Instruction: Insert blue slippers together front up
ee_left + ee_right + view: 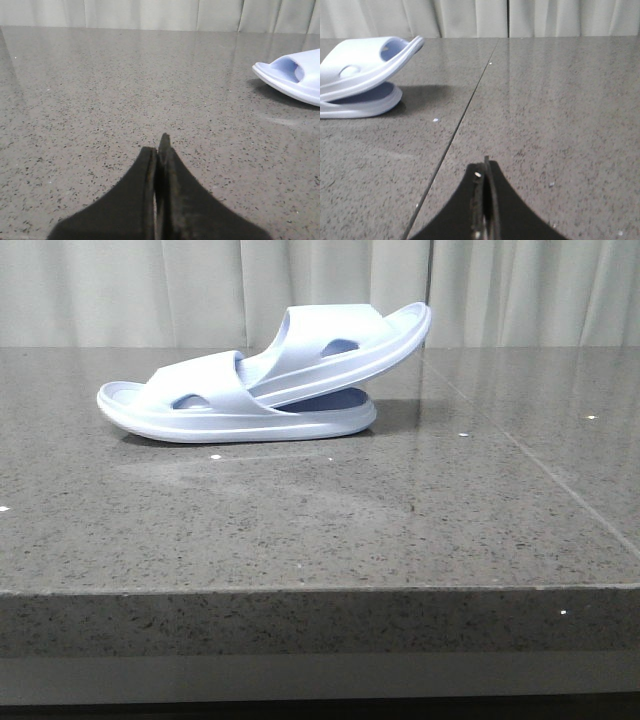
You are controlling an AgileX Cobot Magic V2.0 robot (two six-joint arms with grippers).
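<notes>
Slippers [262,388] look nested already, one tucked under the other's strap, and both my left gripper [159,165] and right gripper [485,187] sit closed, empty, well apart from them, so nothing's left but backing off

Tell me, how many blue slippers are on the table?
2. The lower slipper lies flat on the table. The upper slipper is tucked under its strap, tilting up to the right. Nothing seems hidden.

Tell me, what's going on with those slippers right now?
Left end effector shut, empty; right end effector same. Blue slippers nested, upper one tilted through lower's strap. Nothing in the way.
</notes>
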